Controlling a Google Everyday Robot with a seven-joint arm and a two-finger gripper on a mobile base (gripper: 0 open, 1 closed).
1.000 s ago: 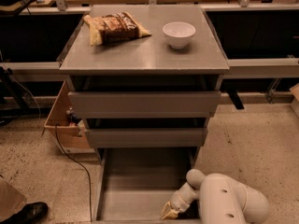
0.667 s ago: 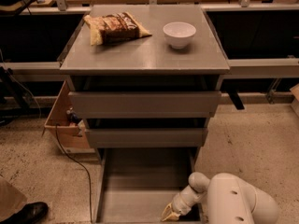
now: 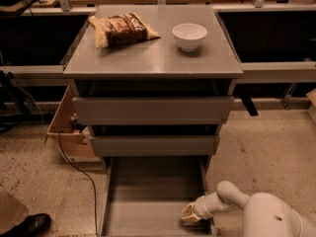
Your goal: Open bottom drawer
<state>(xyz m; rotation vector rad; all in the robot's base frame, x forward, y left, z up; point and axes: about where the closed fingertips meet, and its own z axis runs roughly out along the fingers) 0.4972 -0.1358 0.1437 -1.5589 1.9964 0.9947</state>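
Although a second has gone by, the big things read the same to me. The cabinet (image 3: 153, 63) stands above and beyond the gripper exactly where it was. The bottom drawer (image 3: 148, 201) is pulled well out, its grey tray stretching to the gripper's left and away from it. It is out no further than a second ago, as far as I can judge.

What has moved is the arm (image 3: 274, 216). Its white bulk and the rounded joint just behind the gripper have slid to the right, away from the tray.

The gripper (image 3: 190, 215) itself has shifted too. It sits low at the drawer's near right corner, touching or just beside the side wall. It is shut, but I cannot tell whether it has hold of the drawer.

Far beyond the gripper, on the cabinet top, the bag (image 3: 121, 29) and the bowl (image 3: 189, 35) have not stirred, so the pull is not jolting anything.

My reading is that the drawer is at or near its full travel and the arm is repositioning, not hauling. The task looks all but done; what remains, I think, is a clean release.
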